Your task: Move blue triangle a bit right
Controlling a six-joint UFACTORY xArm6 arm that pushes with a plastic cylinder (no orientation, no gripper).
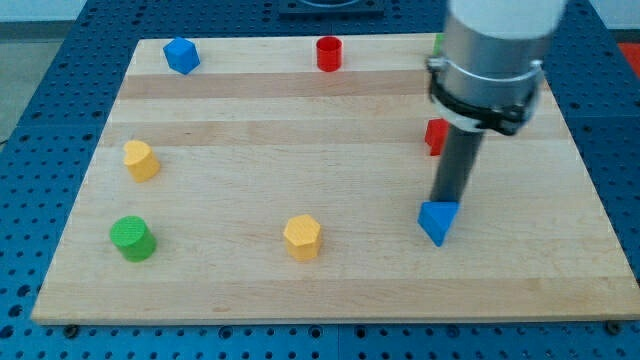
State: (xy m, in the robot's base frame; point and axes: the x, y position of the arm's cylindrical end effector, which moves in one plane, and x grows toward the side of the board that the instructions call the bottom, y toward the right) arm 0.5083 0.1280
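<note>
One small blue triangle [438,220] sits toward the near right of the wooden table [330,285], and my tip [446,201] stands right at its far edge, apparently touching its top rim or just behind it. The end effector is a plain rod with nothing to spread or pinch, so it only pushes.

The block looks like a light, rigid plastic piece that should slide easily on smooth wood and may spin if struck off centre. I judge the best contact is the middle of its left face, so the tip would first have to go round to the left.

Just beyond the rod a red block [436,135] is partly hidden, its shape unclear. A yellow hexagon [302,237] lies well to the left, a green cylinder [131,238] and another yellow block [141,160] farther left, and a blue block [181,55] and red cylinder [329,53] along the far edge. A sliver of green [438,43] peeks out behind the arm. Nothing stands to the triangle's right before the table edge.
</note>
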